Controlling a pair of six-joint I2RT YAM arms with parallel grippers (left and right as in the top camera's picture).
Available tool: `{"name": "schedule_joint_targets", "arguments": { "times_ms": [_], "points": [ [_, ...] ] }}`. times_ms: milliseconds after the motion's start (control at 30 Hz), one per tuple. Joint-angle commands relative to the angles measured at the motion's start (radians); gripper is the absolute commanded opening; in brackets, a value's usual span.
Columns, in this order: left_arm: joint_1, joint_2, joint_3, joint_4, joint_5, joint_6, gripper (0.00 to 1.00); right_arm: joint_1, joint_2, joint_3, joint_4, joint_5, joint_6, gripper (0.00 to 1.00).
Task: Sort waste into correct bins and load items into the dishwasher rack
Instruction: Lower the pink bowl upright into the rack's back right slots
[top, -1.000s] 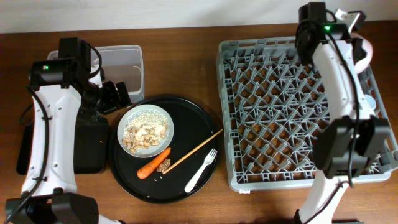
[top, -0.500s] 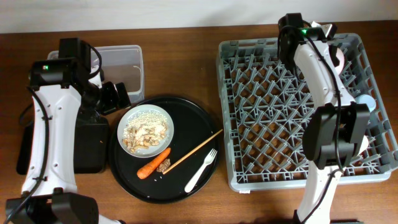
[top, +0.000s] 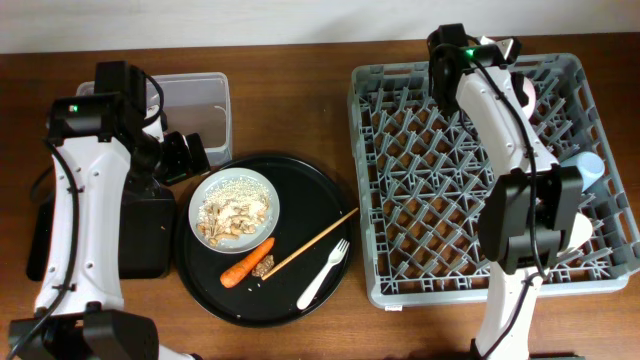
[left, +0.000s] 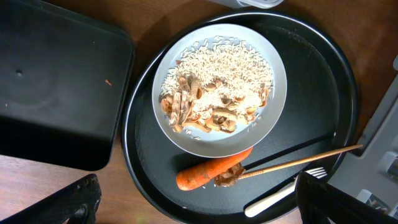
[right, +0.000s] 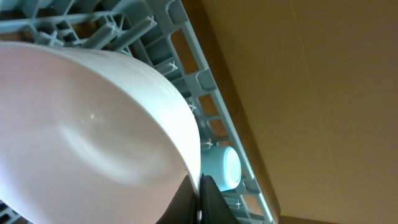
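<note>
As my right arm swings left across the dishwasher rack (top: 362, 200), the overhead view shows its wrist now above the rack's far side, nearer the middle than half a second ago, with the pinkish-white bowl (top: 524, 93) carried along beneath it. I judge the bowl is being taken to a slot among the pegs and is not yet set down. The blue cup (top: 590, 165) already sits by the rack's right wall. My left arm has not shifted: its left gripper (top: 185, 155) hangs between the clear tub (top: 195, 100) and the round black tray (top: 300, 190). The plate (top: 235, 207), carrot (top: 247, 263), wooden stick (top: 312, 243) and fork (top: 323, 273) all lie on that tray, unsorted.

In the left wrist view, the left gripper (left: 199, 208) stands spread wide and holds nothing, its fingers (left: 68, 199) at the lower corners. The plate of crumbs and brownish scraps is below it, with the flat black tray (left: 56, 87) beside.

In the right wrist view, the right gripper (right: 200, 193) appears pinched on the bowl's rim; the bowl fills most of the frame, tilted above the rack wall, the blue cup beyond
</note>
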Motion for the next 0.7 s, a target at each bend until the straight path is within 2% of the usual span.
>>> {"name": "schedule_joint_targets", "arguments": {
  "times_ms": [0,67,133,333,467,667],
  "points": [
    [0.003,-0.002,0.011,-0.005,-0.015,-0.005,0.99,0.032,0.011,-0.014,-0.033,0.100,0.055,0.04],
    [0.003,-0.002,0.011,-0.004,-0.014,0.002,0.99,0.032,0.011,-0.014,-0.060,0.283,0.092,0.04],
    [0.003,-0.002,0.011,-0.003,-0.014,0.002,0.99,0.032,0.011,-0.014,-0.061,0.355,0.094,0.04],
    [0.003,-0.002,0.011,0.007,-0.014,0.002,0.99,0.032,0.011,-0.032,-0.061,0.263,0.094,0.04],
    [0.003,-0.002,0.011,0.007,-0.014,0.002,0.99,0.034,0.011,-0.152,-0.053,0.267,0.134,0.04],
    [0.003,-0.002,0.011,0.008,-0.014,0.002,0.99,0.057,0.011,-0.229,-0.037,0.260,0.150,0.04]
  ]
}}
